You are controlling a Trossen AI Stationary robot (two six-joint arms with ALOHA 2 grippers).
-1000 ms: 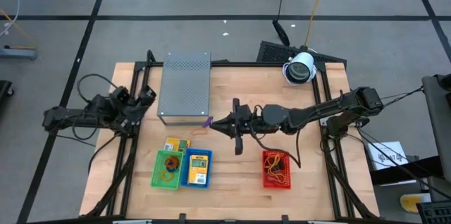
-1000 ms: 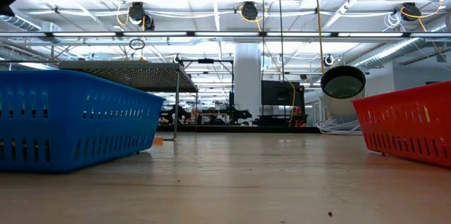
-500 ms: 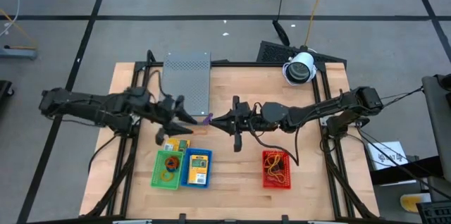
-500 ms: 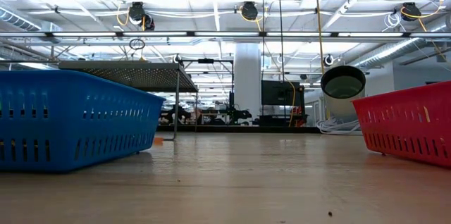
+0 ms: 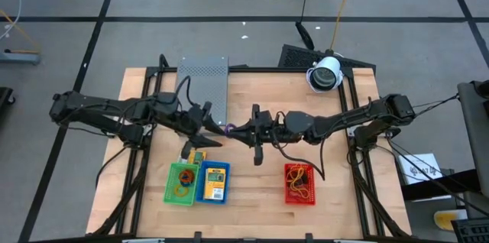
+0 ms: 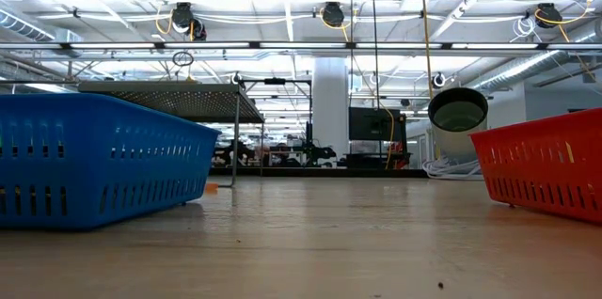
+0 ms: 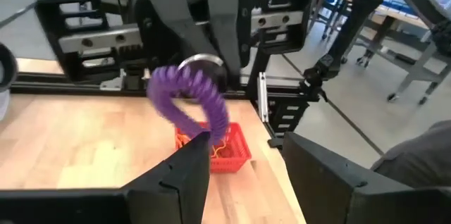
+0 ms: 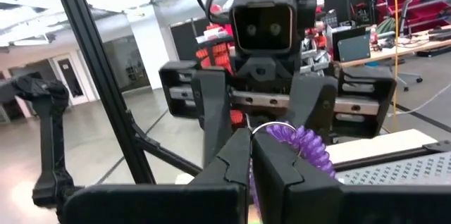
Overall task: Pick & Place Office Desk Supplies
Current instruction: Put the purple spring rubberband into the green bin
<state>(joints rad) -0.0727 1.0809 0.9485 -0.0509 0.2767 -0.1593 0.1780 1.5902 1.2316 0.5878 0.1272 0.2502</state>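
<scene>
While the right gripper (image 5: 231, 131) pinches a purple coiled loop (image 8: 299, 144) above the table, the left gripper (image 5: 215, 127) faces it, fingers (image 7: 184, 175) part open, with the coil in front of one fingertip and not between them. For a clean handover, the left should close squarely before the right lets go.

The left gripper (image 5: 215, 131) has been swung from the table's left edge to mid-table, brought close to the purple coil (image 5: 226, 129) from the left.
</scene>
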